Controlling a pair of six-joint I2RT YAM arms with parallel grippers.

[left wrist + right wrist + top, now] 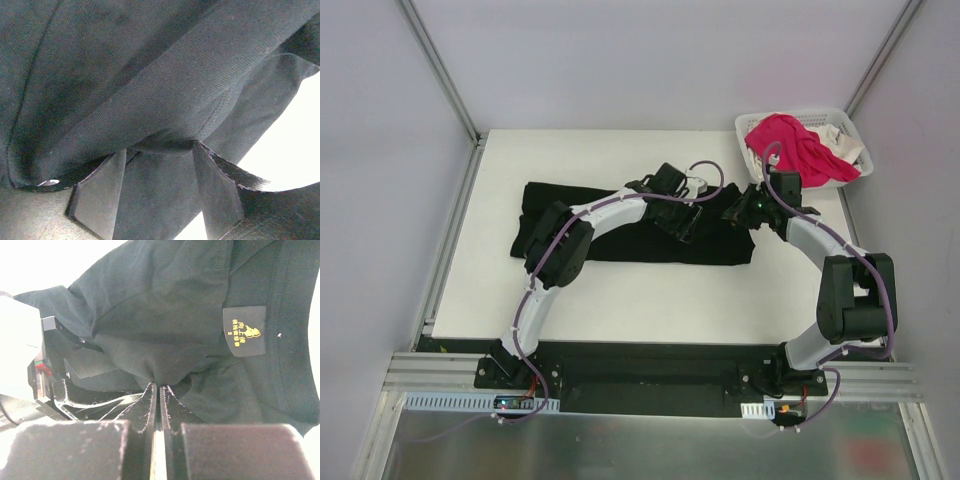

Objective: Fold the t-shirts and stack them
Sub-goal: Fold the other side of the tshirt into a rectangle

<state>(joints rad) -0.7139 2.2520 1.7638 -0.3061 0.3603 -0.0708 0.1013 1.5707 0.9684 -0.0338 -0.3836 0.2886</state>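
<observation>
The black t-shirt (630,248) lies as a long folded band across the middle of the table. My left gripper (682,222) is over its right part. In the left wrist view its fingers (100,195) stand apart, open, with black cloth (160,75) draped over and between them (160,147). My right gripper (732,212) is at the band's right end, shut on a pinched fold of the black t-shirt (150,315), whose neck label (244,331) shows beside the jaws (159,386). The pink t-shirt (785,140) and the white one (840,148) lie in the basket.
The white lattice basket (798,116) stands at the table's back right corner, close behind the right gripper. Bare white table (650,300) runs between the black shirt and the arm bases. Metal frame posts rise at the back corners.
</observation>
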